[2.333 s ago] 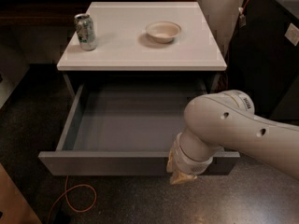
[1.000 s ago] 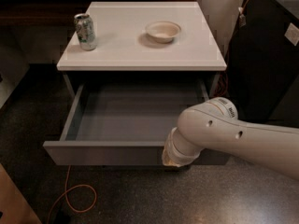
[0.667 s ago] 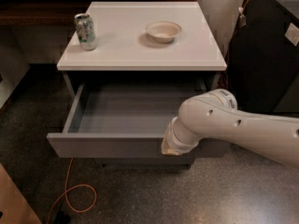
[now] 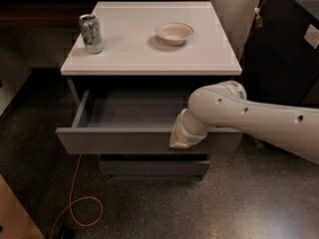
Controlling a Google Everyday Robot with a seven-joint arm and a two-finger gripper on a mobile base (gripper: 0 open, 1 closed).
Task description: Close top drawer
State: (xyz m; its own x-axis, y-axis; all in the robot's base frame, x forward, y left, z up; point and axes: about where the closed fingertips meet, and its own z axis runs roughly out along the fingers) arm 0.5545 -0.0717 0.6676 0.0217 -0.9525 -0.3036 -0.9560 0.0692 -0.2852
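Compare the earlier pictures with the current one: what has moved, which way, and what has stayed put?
The top drawer has slid back into the cabinet and is now only partly open. The gripper has moved inward with it, staying at the drawer's front, right of centre. No grasp or release shows. The can and the bowl sit unchanged on the white top.

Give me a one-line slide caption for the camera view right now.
Gripper at the front panel of the partly open top drawer; can and bowl sit on the white cabinet top.
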